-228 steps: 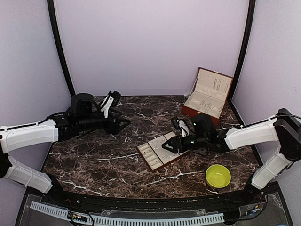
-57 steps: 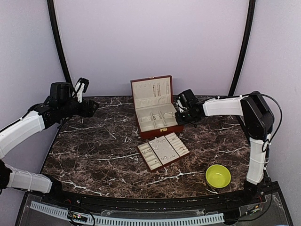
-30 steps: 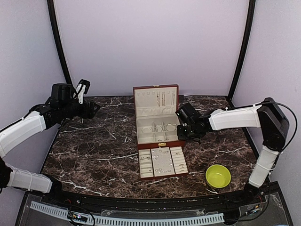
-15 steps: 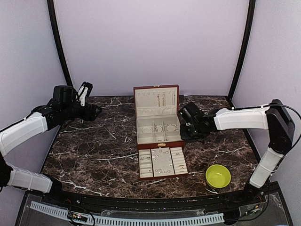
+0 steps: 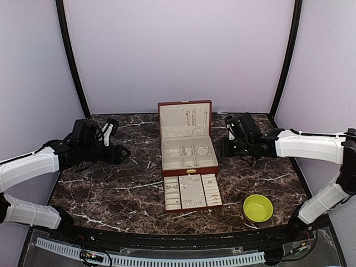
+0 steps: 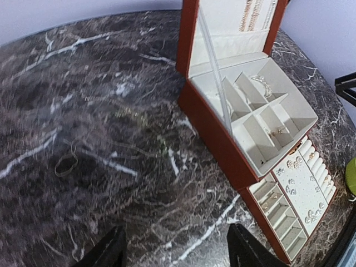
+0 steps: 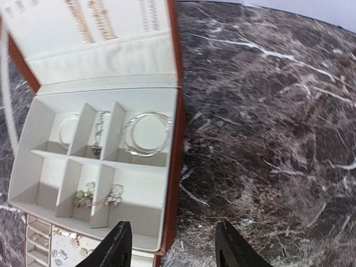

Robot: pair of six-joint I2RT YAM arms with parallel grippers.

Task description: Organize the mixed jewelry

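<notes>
The left fingers stand apart, holding nothing, above the dark marble surface. The open jewelry box is at their 1 o'clock. The right fingers are likewise spread and empty near the box's right wall, with silvery hoops in its back compartments at 12 o'clock and small pieces in a front one at 10 o'clock. Tiny studs and rings lie on the compartment tray, which touches the box at its 6 o'clock.
</notes>
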